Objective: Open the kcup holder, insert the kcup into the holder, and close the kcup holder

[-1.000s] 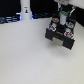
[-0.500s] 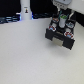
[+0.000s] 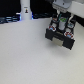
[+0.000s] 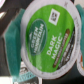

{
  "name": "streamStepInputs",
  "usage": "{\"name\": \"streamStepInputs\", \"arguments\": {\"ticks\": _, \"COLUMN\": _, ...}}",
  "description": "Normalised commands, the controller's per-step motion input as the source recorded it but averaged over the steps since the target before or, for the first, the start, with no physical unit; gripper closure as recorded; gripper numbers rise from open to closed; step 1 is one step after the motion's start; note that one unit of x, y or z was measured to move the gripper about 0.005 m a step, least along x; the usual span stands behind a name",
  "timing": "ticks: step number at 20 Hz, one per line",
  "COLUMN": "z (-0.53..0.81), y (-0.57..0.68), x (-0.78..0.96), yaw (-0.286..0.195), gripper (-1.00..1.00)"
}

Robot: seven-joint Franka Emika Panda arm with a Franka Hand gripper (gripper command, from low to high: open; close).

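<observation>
While the arm hangs over the far end of the white table (image 3: 25,55), I see my gripper (image 3: 62,19) directly above the holder (image 3: 61,34), low over its tray of slots. The holder sits open toward the exterior view's right, its black body angled, with a few pods showing as red, white and dark spots just under and beside the gripper.

In the wrist view the kcup (image 4: 50,31) fills almost the whole picture: a green lid with a whitish rim, a white square code mark and the words "DARK MAGIC" printed on it. It sits tight against the camera, just below the gripper, and I read it as pinched between the fingers, with the teal finger pads visible on both sides of it. Dark tray edges show around the pod.
</observation>
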Motion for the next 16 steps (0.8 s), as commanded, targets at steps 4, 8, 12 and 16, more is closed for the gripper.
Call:
{"name": "streamStepInputs", "arguments": {"ticks": 4, "z": -0.20, "y": -0.01, "x": 0.00, "yaw": 0.011, "gripper": 1.00}}
{"name": "streamStepInputs", "arguments": {"ticks": 8, "z": -0.20, "y": 0.01, "x": 0.01, "yaw": 0.038, "gripper": 1.00}}
{"name": "streamStepInputs", "arguments": {"ticks": 12, "z": -0.13, "y": 0.07, "x": 0.04, "yaw": 0.040, "gripper": 1.00}}
{"name": "streamStepInputs", "arguments": {"ticks": 16, "z": 0.00, "y": 0.07, "x": 0.15, "yaw": 0.066, "gripper": -1.00}}
